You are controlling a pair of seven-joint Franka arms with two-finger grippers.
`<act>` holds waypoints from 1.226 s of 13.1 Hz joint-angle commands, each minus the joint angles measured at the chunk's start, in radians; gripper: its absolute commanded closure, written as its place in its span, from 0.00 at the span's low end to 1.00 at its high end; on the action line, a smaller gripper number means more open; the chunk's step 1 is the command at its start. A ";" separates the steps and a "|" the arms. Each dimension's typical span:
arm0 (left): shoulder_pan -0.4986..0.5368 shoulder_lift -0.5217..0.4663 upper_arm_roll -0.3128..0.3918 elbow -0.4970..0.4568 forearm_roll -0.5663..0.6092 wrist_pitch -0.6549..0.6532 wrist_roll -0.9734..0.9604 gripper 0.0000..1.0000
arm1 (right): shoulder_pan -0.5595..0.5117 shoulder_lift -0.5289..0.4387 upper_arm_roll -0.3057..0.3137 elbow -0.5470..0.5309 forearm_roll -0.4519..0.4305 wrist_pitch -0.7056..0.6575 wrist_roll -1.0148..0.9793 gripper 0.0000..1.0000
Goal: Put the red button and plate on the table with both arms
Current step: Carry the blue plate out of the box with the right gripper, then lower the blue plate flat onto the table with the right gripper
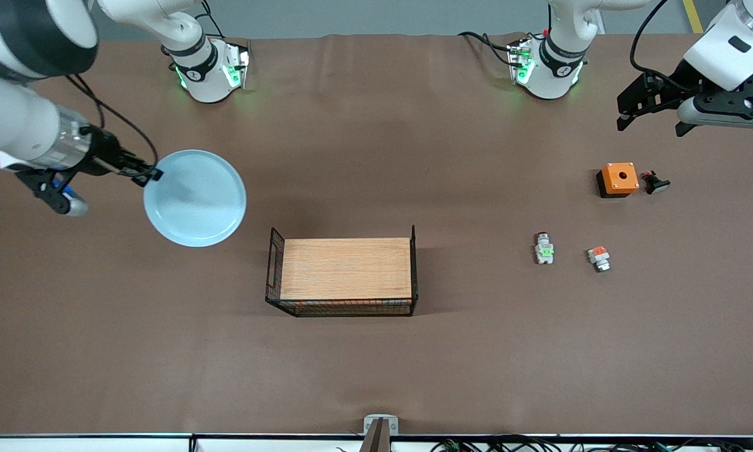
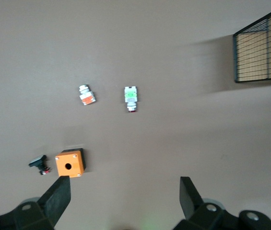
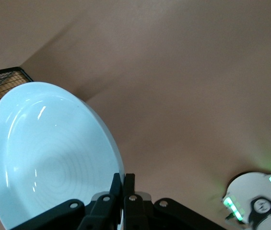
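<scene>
Front view: the right end effector is clenched on the rim of the pale-blue plate, held above the brown desk toward the right arm's end. The red button lies on the desk near the orange-block unit. The left end effector hangs released above the orange box.

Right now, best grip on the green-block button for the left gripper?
Come straight down on the red button: it lies flat, clear of its neighbours. Span the open left gripper across the narrow white body at the green block, fingers on its long sides.
</scene>
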 commanded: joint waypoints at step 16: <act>0.004 -0.033 -0.019 -0.033 -0.009 0.009 -0.025 0.00 | -0.193 0.241 -0.203 -0.299 0.246 0.513 -1.226 1.00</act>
